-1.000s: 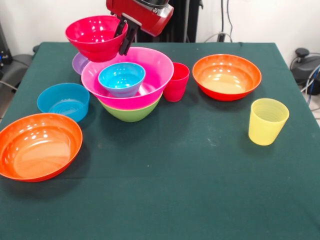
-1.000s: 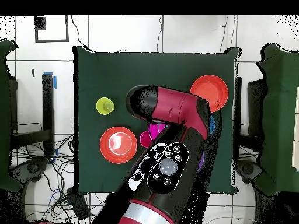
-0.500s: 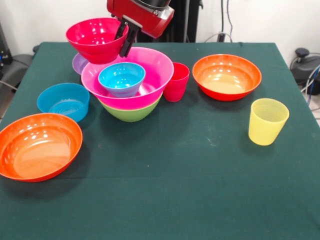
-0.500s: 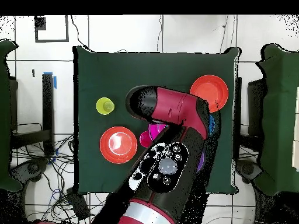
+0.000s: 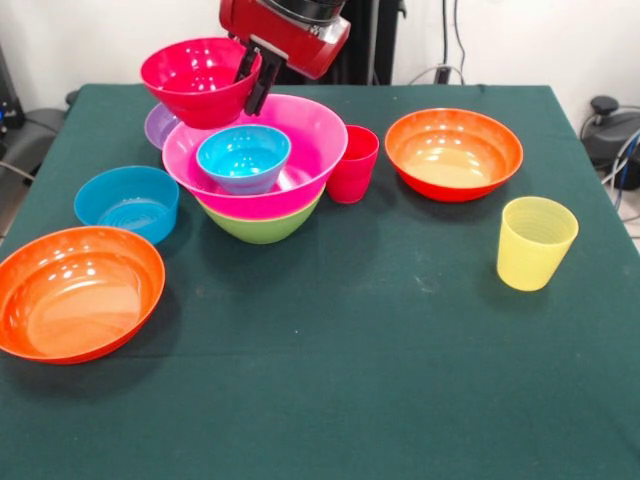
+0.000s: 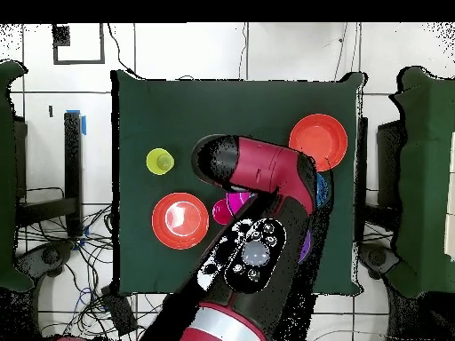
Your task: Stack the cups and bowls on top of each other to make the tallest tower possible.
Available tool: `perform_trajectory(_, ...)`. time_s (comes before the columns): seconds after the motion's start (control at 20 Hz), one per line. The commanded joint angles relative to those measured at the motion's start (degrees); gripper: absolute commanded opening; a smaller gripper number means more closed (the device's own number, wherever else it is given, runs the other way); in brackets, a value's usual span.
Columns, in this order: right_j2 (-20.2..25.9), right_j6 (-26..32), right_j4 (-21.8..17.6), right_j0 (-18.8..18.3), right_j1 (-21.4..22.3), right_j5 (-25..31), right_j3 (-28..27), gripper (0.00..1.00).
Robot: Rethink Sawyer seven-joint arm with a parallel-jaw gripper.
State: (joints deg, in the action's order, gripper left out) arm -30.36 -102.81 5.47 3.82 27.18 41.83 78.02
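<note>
My gripper (image 5: 252, 84) is shut on the right rim of a small red-pink bowl (image 5: 195, 82) and holds it in the air, over the back left edge of the tower. The tower is a green bowl (image 5: 262, 226) with the big pink bowl (image 5: 305, 135) nested in it and a small blue bowl (image 5: 243, 157) inside that. A red cup (image 5: 353, 163) touches the tower's right side. The yellow cup (image 5: 537, 242) stands alone at the right. In the overhead view my arm (image 6: 258, 178) covers the gripper and the tower.
An orange bowl (image 5: 454, 153) sits at the back right and another orange bowl (image 5: 78, 292) at the front left. A blue bowl (image 5: 127, 203) lies left of the tower, and a purple bowl (image 5: 157, 126) peeks out behind it.
The gripper has carried the red-pink bowl a little to the right, toward the pink bowl. Everything on the table has stayed put.
</note>
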Motion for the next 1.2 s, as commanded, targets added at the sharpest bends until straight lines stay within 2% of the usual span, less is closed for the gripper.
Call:
perform_trajectory(0.05, 8.29, -4.42, -2.04, 0.06, -1.73, -3.60, 4.97, 0.00)
perform_trajectory(1.2, 9.62, -5.76, -1.62, 0.47, -2.95, -7.32, 6.92, 0.00)
